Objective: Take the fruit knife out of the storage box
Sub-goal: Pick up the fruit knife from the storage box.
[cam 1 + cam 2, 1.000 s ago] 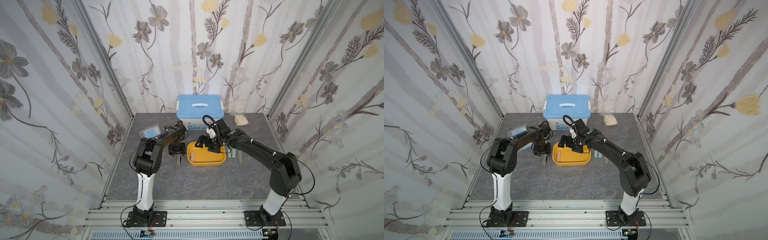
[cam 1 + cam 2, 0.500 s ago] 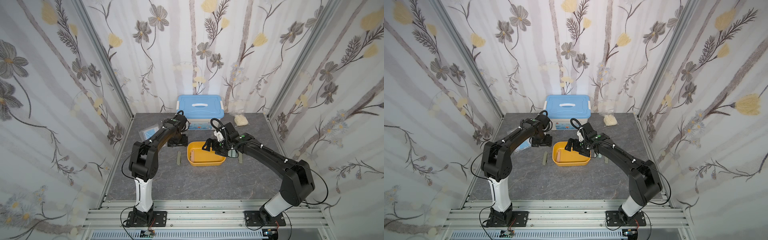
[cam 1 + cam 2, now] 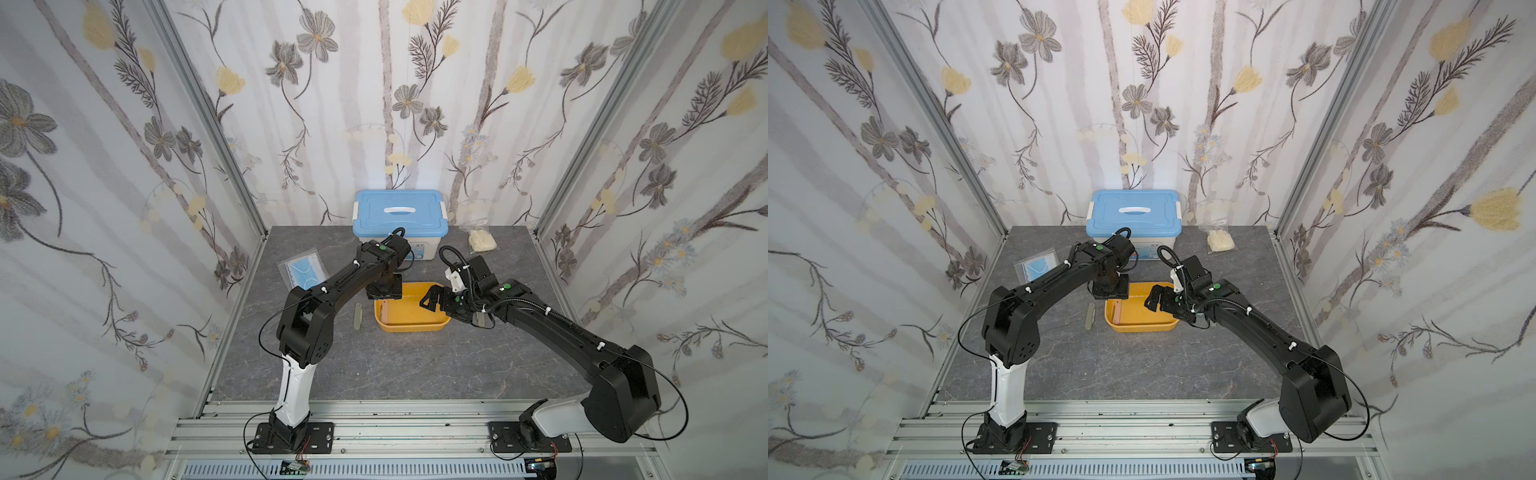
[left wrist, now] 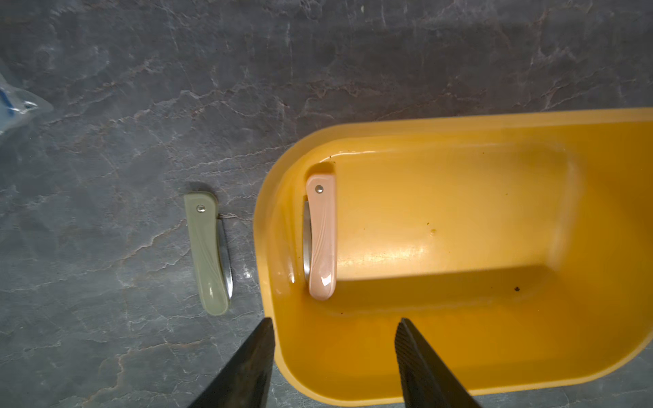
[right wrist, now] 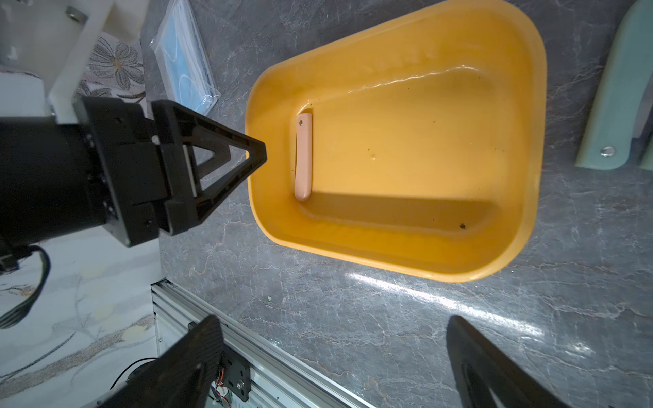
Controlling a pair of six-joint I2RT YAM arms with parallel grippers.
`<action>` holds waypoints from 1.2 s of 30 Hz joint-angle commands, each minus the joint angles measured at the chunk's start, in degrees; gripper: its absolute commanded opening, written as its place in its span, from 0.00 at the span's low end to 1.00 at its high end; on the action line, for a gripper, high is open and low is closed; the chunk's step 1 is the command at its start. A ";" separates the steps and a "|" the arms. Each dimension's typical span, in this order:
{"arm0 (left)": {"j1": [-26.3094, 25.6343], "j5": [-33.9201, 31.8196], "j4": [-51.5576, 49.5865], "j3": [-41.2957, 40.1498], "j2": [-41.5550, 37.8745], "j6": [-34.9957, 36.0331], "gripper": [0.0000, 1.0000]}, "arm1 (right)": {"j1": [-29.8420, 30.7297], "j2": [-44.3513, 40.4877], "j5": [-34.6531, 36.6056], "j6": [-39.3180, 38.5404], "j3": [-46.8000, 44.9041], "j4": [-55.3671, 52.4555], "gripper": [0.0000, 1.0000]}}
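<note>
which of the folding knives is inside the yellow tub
The pink-handled knife, folded, along one end wall inside the storage box. The olive-green knife and the mint-green knife both lie on the table outside it, at opposite ends.

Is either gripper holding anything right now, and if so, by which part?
Nothing is held. The left gripper and right gripper are both open and empty; the pink knife lies in the tub.

Left end effector (image 4: 335,321) (narrower) over storage box (image 4: 459,120)

The storage box (image 4: 353,353) is yellow-orange, the fruit knife (image 4: 321,240) inside pale pink.
</note>
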 commanded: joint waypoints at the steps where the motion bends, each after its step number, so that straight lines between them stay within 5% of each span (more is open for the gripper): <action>1: -1.50 -1.66 -2.00 1.95 2.04 -3.36 0.54 | -0.41 -1.77 2.14 0.41 -1.53 1.38 1.00; 11: -2.39 -8.34 -1.55 0.35 5.20 -6.75 0.52 | -2.89 -5.06 0.74 -0.24 -4.35 1.38 1.00; 36: -0.98 -2.75 3.86 0.19 13.34 -5.49 0.52 | -6.86 -8.44 -1.85 -0.60 -6.65 1.30 1.00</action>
